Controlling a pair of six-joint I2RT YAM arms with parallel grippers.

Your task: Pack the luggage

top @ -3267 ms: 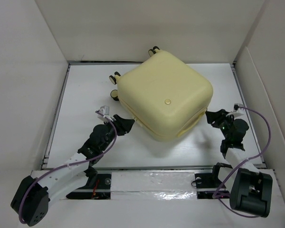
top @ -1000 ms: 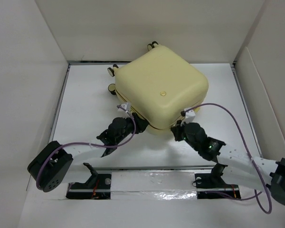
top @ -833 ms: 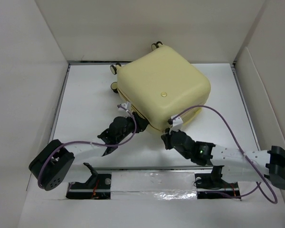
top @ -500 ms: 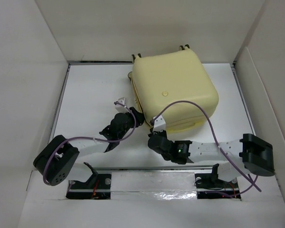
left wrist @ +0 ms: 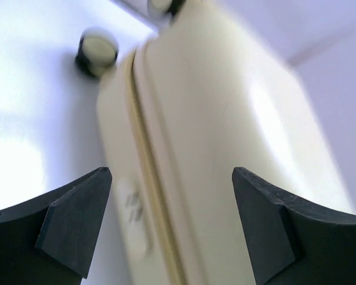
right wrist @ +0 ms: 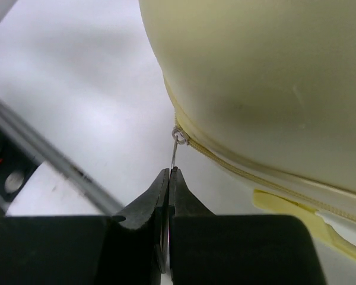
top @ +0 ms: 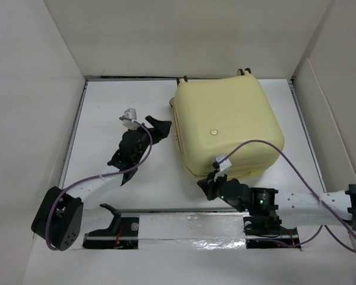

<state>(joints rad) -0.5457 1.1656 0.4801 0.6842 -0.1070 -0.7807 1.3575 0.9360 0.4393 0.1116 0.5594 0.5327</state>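
Observation:
The luggage [top: 225, 122], a pale-yellow hard-shell suitcase, lies flat and closed on the white table, with its wheels [top: 181, 79] at the far edge. My right gripper [top: 205, 185] sits at its near-left corner. In the right wrist view it [right wrist: 169, 172] is shut on the thin metal zipper pull [right wrist: 174, 155], which hangs from the zipper line of the shell [right wrist: 267, 71]. My left gripper [top: 160, 128] stands open just left of the suitcase, not touching it. In the left wrist view its jaws [left wrist: 171, 173] are wide apart, facing the shell's side seam [left wrist: 145, 154] and a wheel [left wrist: 96, 50].
White walls box in the table [top: 107, 107] on the left, back and right. A metal rail [top: 190, 222] runs along the near edge by the arm bases. The right arm's purple cable [top: 267, 145] loops over the suitcase's near part.
The suitcase has turned clockwise and now sits square, further right. My left gripper has opened and moved up and toward the far edge. My right gripper has closed on the zipper pull at the near-left corner.

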